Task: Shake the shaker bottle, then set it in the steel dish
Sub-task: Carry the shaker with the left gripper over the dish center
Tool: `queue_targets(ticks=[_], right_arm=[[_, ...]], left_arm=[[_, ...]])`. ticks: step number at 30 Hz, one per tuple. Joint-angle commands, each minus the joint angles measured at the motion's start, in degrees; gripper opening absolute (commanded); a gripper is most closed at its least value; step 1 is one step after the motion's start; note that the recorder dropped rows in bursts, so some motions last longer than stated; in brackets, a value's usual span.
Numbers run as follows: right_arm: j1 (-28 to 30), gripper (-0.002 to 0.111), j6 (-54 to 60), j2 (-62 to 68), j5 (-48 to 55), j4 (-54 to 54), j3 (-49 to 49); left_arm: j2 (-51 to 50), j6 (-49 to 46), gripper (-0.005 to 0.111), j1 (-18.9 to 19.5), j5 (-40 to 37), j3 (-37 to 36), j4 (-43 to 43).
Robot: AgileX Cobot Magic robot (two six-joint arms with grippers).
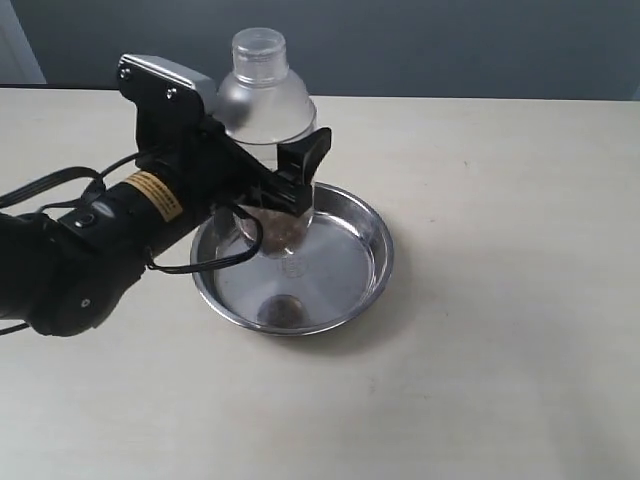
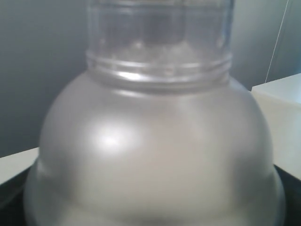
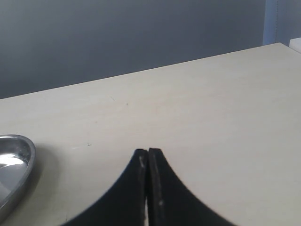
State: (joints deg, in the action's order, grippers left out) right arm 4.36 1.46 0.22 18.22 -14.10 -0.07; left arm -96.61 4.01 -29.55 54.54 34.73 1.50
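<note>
The bottle (image 1: pixel 265 95) stands upright over the dish (image 1: pixel 375 240), cap (image 1: pixel 259 45) up and long axis vertical, clamped round its middle by the left pincer (image 1: pixel 290 165). The arm (image 1: pixel 90 250) hides part of its lower body, so whether its base touches the dish cannot be told. The right pincer (image 3: pixel 148 160) is pressed together above the worktop (image 1: pixel 500 300), well away from the dish.

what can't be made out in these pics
- Exterior view: whether the frosted clear plastic shaker bottle rests on the shiny round steel dish; the left gripper partly covers its base.
- Left wrist view: the bottle fills the frame, hiding the dish.
- Right wrist view: dish cut off at the edge; no bottle.
</note>
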Motion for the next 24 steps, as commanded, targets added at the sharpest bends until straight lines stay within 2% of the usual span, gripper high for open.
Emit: queue_targets(ticks=[1, 5, 14, 24], right_arm=[[0.21, -0.001, 0.03, -0.22, -0.55, 0.10, 0.07], [0.21, -0.001, 0.03, -0.22, -0.55, 0.10, 0.07], [0.21, -0.001, 0.03, -0.22, -0.55, 0.10, 0.07], [0.21, -0.001, 0.03, -0.22, -0.55, 0.10, 0.07]], left_arm=[[-4.66, 3.55, 0.000, -0.29, 9.20, 0.10, 0.42], [-8.68, 3.67, 0.000, -0.29, 12.93, 0.22, 0.42], [-13.27, 3.32, 0.000, -0.29, 10.98, 4.13, -0.27], [-14.36, 1.59, 0.000, -0.29, 10.98, 4.41, -0.74]])
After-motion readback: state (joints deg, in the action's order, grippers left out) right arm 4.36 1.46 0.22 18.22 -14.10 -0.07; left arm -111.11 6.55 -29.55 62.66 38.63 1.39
